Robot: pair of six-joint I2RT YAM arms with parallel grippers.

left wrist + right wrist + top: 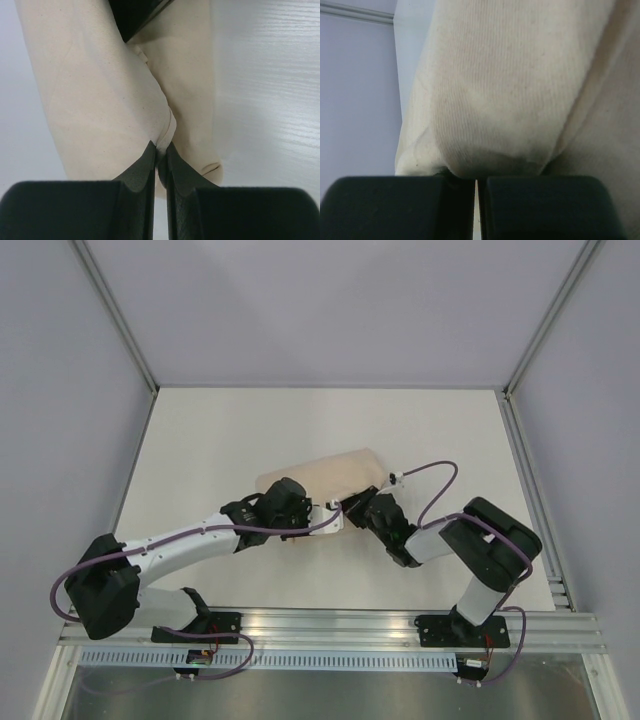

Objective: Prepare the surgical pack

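The tan wrap sheet lies folded into a bundle at the middle of the white table. My left gripper is at its near edge, shut on a pinched fold of the wrap, as the left wrist view shows. My right gripper faces it from the right with its jaws together. The wrap bulges over its hidden tips. The steel tray, clamps, tweezers, gauze pads and packets are not visible.
The white table is enclosed by grey walls and metal frame posts. An aluminium rail runs along the near edge. A purple cable loops beside the right arm.
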